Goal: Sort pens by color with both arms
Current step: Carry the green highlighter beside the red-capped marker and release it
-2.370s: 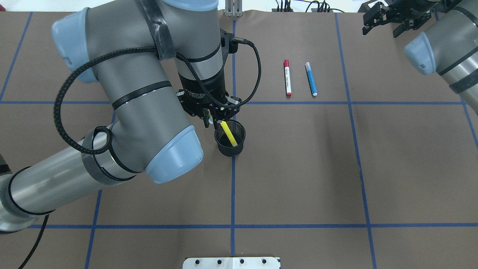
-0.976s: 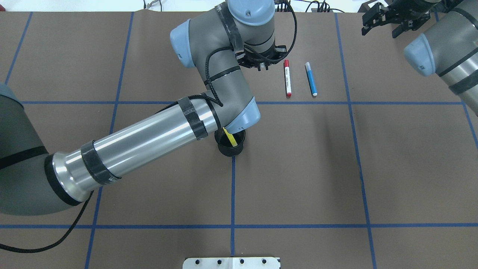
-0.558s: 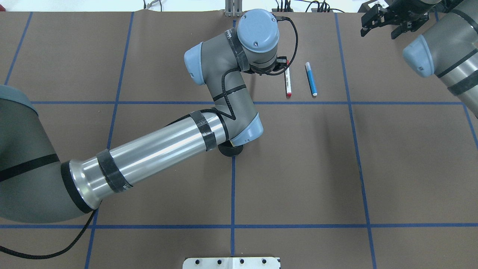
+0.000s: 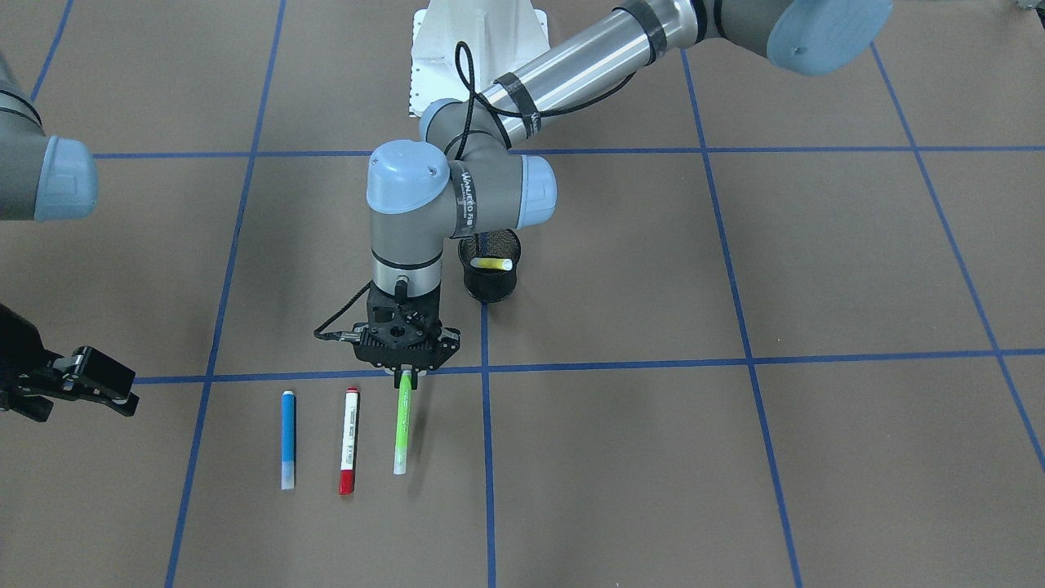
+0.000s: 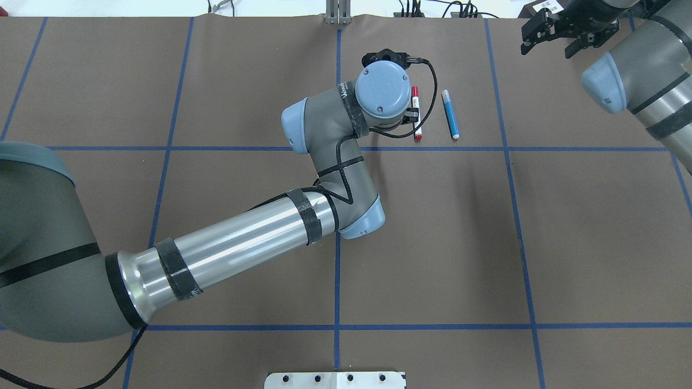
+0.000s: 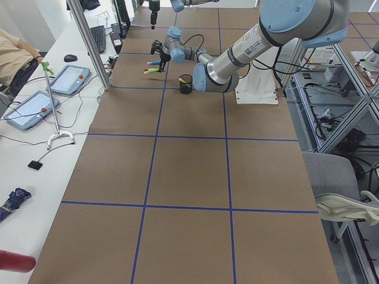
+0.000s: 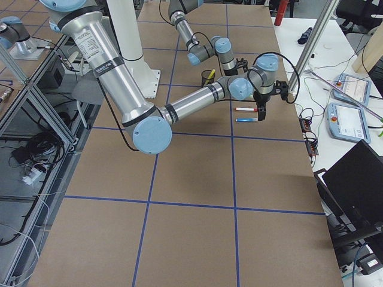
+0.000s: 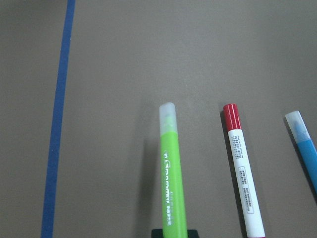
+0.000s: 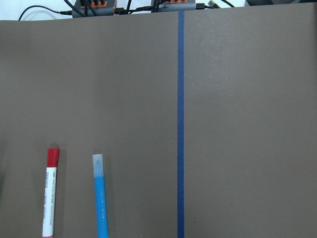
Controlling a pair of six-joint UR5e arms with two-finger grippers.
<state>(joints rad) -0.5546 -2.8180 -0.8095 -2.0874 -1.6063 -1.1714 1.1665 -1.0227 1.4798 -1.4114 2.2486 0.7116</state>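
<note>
Currently the left gripper [image 4: 406,374] is clamped on the tail of the lime green pen [image 4: 401,425], a smooth, slim plastic cylinder with a translucent cap. Its long axis runs away from the robot, cap outward. It is parallel to the red-capped pen [image 4: 349,441] and blue pen [image 4: 287,437] lying on the matte brown table cover [image 4: 653,457]. The right gripper [image 5: 549,43] hangs spread, well apart.

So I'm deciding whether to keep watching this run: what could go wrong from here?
1. The left gripper grips the green pen by one end only, close beside the red pen. If it is released unevenly, it may roll into the red pen.
2. The left arm hangs right by the cup that holds the yellow pen. Pulling back could clip the cup and tip it.
</note>
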